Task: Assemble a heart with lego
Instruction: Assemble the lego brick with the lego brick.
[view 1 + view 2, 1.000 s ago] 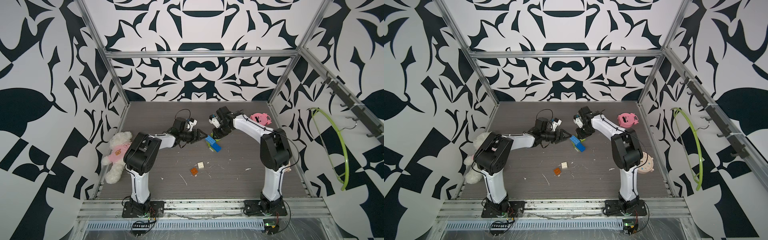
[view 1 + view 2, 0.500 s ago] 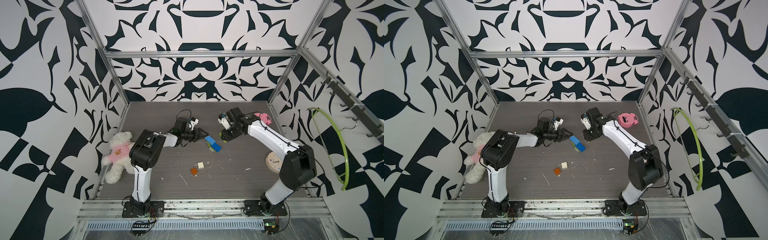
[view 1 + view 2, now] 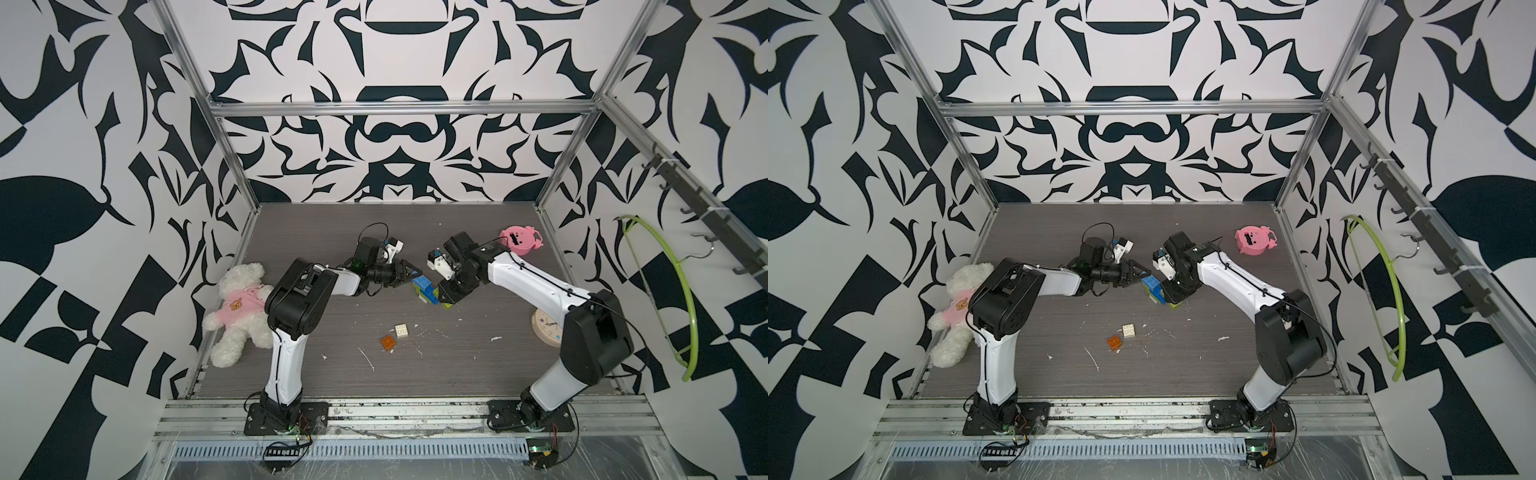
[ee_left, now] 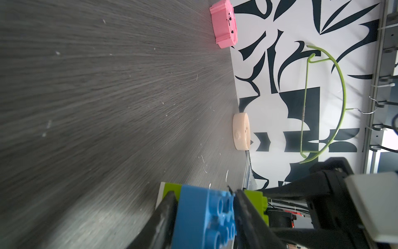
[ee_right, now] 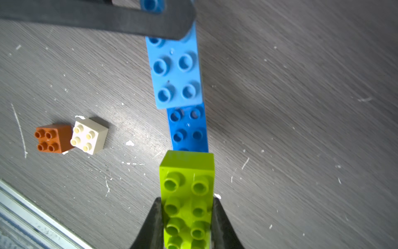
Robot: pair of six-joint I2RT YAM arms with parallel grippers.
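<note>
Heart (image 3: 430, 293) is mid-table, a little below frame centre in both top views and right of it in the top left view, between the two grippers. It's partly built. Light blue brick (image 5: 176, 71) is on top, dark blue brick (image 5: 188, 129) is stepped out below it, and lime green brick (image 5: 187, 168) is on the far end. More lime and a white sliver show under the stack in the left wrist view.

Left gripper (image 3: 413, 276) points in from frame left, low over the table. Its fingers (image 4: 165, 215) straddle the light blue brick, tight to both sides. Can't tell if it's clamping or just bracketing. Right gripper (image 3: 446, 297) points in from frame right, jaws clamped on the lime green brick, one on each long side.

Loose lego: white brick (image 3: 401, 331) and orange brick (image 3: 388, 342) lie just beside each other, corners about touching. They're below the heart toward the front, well apart from it.

Room: bare table (image 3: 457, 374) runs from the loose pair to the front rail (image 3: 374, 409), with only white flecks on it. There's another bare strip behind the grippers, up to the back edge.

The edges are occupied:
- Teddy bear (image 3: 239, 309) lies against the left edge, beside the left arm.
- Clock (image 3: 544, 328) is at the right edge, half hidden by the right arm.
- Pink toy (image 3: 519, 240) is near the back right corner, just behind the right arm.
- Green hanger (image 3: 673, 299) hangs on the right wall, off the table.
</note>
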